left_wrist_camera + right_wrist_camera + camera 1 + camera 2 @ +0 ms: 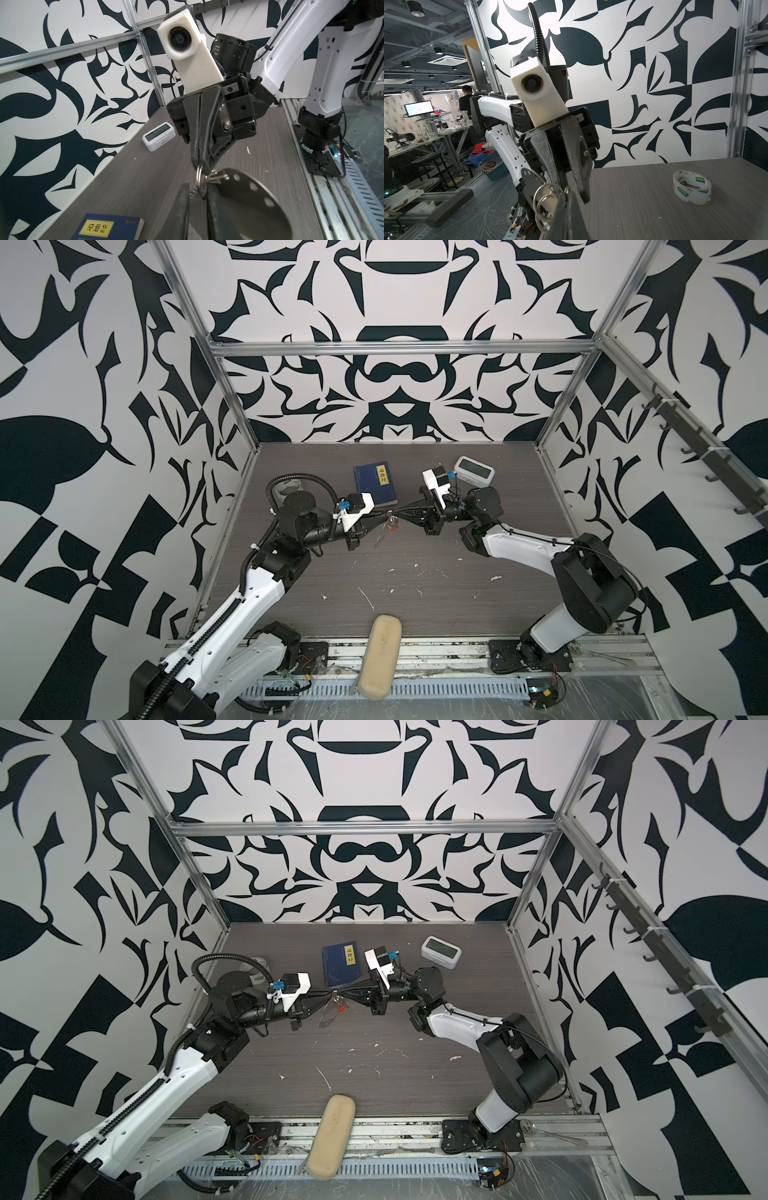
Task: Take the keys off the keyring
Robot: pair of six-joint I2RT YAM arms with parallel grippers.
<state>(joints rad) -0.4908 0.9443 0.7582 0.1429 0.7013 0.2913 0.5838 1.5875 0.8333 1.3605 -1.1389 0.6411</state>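
Observation:
Both grippers meet above the middle of the table. The keys (391, 526) (340, 1006), a tiny silvery bunch with a red tag, hang between them. The keyring (380, 538) (255, 199) (529, 180), a flat grey strap with holes, dangles below. My right gripper (398, 519) (200, 163) (568, 192) is shut on a silvery metal ring (199, 178) of the bunch. My left gripper (384, 517) (197, 187) stands slightly open. The lower part of that ring and a short chain lie in the gap between its fingers (182, 207).
A blue book (374, 487) (108, 227) lies just behind the grippers. Further back right is a white clock (473, 470) (159, 136). A clear tape roll (291, 489) (691, 187) sits behind the left arm. A beige pad (380, 655) rests on the front rail.

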